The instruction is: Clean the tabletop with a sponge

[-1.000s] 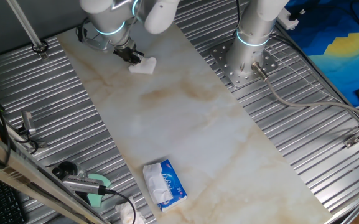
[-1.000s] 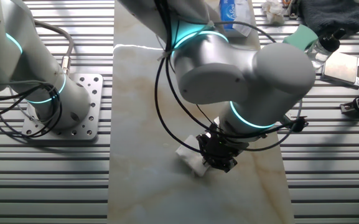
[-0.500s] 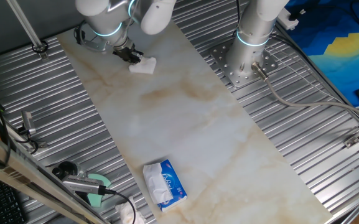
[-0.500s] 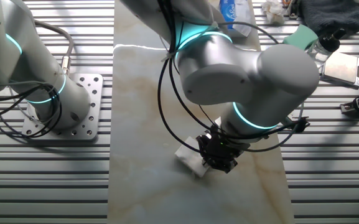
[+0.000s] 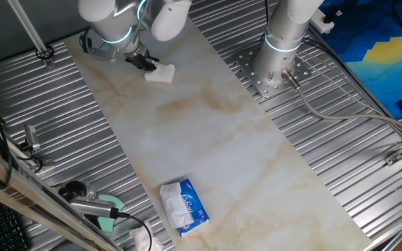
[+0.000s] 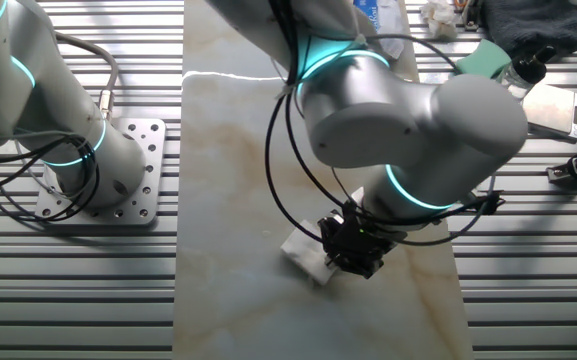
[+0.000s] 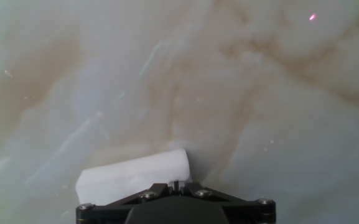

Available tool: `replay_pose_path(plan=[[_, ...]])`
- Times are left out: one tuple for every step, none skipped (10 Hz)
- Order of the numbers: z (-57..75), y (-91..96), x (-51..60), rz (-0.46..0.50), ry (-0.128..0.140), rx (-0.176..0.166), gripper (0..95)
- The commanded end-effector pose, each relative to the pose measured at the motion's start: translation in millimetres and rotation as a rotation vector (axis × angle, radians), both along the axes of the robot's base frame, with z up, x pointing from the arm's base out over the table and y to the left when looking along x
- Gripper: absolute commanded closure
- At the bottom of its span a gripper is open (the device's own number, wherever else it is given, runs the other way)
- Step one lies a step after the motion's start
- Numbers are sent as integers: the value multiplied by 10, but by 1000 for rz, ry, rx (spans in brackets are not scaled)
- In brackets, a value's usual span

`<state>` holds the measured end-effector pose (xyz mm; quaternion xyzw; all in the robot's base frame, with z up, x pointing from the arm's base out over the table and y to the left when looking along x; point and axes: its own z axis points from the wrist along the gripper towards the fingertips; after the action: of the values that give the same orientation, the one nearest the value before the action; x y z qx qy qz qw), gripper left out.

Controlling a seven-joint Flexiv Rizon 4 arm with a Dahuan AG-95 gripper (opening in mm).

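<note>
The tabletop [image 5: 207, 132] looks like polished marble, white with tan veins, smooth and glossy enough to throw back light. The sponge [image 5: 160, 73] is plain white, soft and matt, its edges a little rumpled. Around the slab lies ribbed grey metal [image 5: 340, 167] with a dull sheen. The arm [image 6: 408, 110] has a smooth satin silver shell, and the gripper [image 6: 353, 250] is matt black.

The marble tabletop [image 5: 221, 132] (tan-veined, glossy) carries the sponge [image 5: 161, 73] and a tissue pack [image 5: 184, 206].
</note>
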<state>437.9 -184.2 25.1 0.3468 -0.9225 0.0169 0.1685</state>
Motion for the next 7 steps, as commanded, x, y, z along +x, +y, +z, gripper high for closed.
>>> replay_pose_path(plan=[[0,1,0,0,11,-9,950],[0,1,0,5,14,-18,950],[0,1,0,9,17,-24,950],[0,1,0,10,18,-24,950],[0,1,0,10,19,-24,950],[1,1,0,8,19,-22,950],[3,2,-1,7,20,-23,950]])
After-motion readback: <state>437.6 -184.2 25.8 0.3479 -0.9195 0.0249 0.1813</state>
